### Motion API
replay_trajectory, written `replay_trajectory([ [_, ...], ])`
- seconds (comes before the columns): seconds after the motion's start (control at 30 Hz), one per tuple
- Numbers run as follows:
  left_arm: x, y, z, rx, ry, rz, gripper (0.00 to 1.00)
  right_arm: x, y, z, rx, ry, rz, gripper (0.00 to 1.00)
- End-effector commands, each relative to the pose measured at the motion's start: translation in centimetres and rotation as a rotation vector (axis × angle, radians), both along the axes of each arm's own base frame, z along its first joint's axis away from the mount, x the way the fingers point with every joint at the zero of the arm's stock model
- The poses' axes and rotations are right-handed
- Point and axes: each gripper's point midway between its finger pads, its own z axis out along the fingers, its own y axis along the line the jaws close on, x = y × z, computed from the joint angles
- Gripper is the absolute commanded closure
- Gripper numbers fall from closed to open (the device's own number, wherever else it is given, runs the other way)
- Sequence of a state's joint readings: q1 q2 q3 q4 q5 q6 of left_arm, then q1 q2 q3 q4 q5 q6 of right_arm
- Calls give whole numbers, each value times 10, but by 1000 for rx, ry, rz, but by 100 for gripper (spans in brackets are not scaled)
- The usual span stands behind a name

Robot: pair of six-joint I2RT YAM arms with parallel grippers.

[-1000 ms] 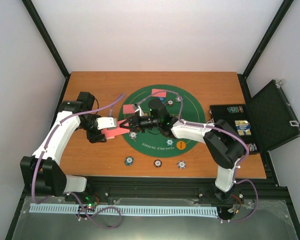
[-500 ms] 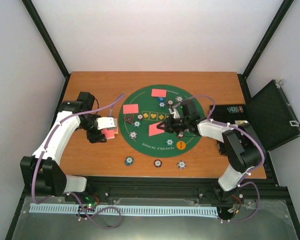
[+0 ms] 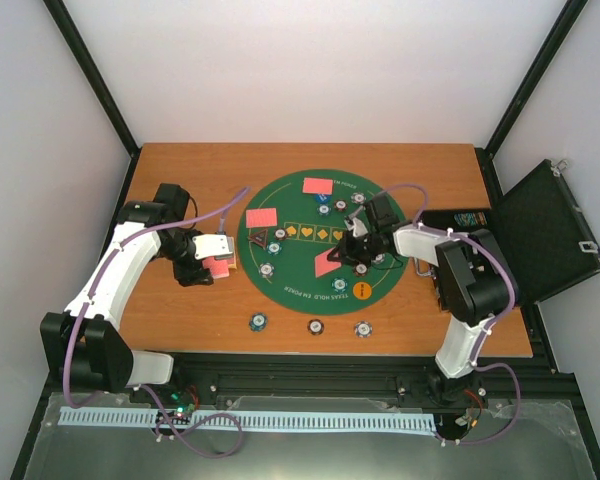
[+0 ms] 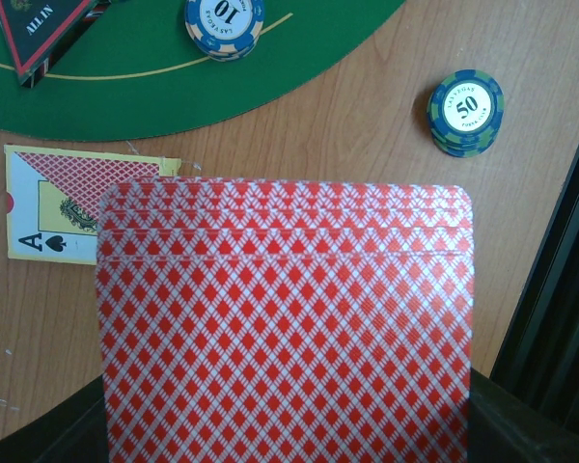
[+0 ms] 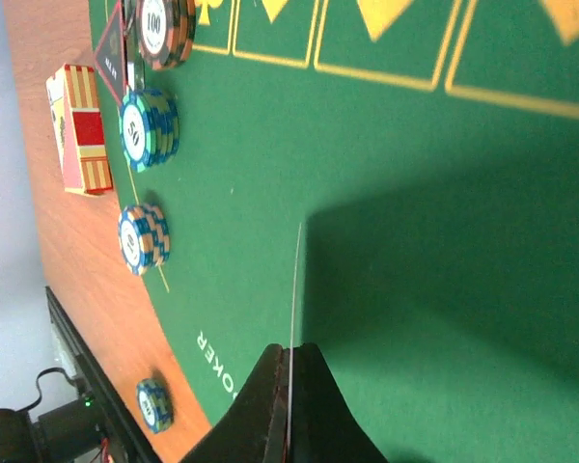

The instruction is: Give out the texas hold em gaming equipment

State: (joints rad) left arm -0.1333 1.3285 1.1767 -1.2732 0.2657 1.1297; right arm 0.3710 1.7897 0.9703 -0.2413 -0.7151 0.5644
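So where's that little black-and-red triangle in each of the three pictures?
Top external: the triangle lies on the left part of the mat, near its edge.
Left wrist: in the top left corner, reading ALL IN, cut off by the frame.
Right wrist: at the top left, next to the 100 chips.
Shared landmark: the green mat, under it in all three.

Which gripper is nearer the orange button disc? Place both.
Right. The right gripper, shut on one card, is over the mat just beyond the orange button disc; the left gripper holds the deck off the mat's left edge.
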Motion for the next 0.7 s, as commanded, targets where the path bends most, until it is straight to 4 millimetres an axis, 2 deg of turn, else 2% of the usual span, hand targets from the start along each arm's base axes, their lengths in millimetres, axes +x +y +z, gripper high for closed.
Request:
replay_trajectory([
  [0.0,4,-4,14,-15,-43,-24,86,18,-3,-8,-58,-20,21,97],
  [0.07,3,-4,14,-15,-42,-25,86,21,-6,-13,-95,-16,24,89],
  [0.2,1,-4,13,-17,-34,-27,86,29,-21,-19,-229,-38,36,64],
  [0.3,1,-5,13,-21,-34,-29,86,37,-31,-9,-305,-79,27,57],
  [0.37,1,-5,13,-22,-34,-30,86,42,-31,5,-302,-113,18,53],
  [0.53,1,-5,14,-26,-35,-28,86,53,-33,34,-322,-172,-26,49],
  [0.6,1,-6,15,-29,-35,-30,86,50,-29,43,-312,-189,-29,49],
  [0.67,1,-6,16,-31,-38,-30,86,39,-8,55,-224,-188,-10,46],
])
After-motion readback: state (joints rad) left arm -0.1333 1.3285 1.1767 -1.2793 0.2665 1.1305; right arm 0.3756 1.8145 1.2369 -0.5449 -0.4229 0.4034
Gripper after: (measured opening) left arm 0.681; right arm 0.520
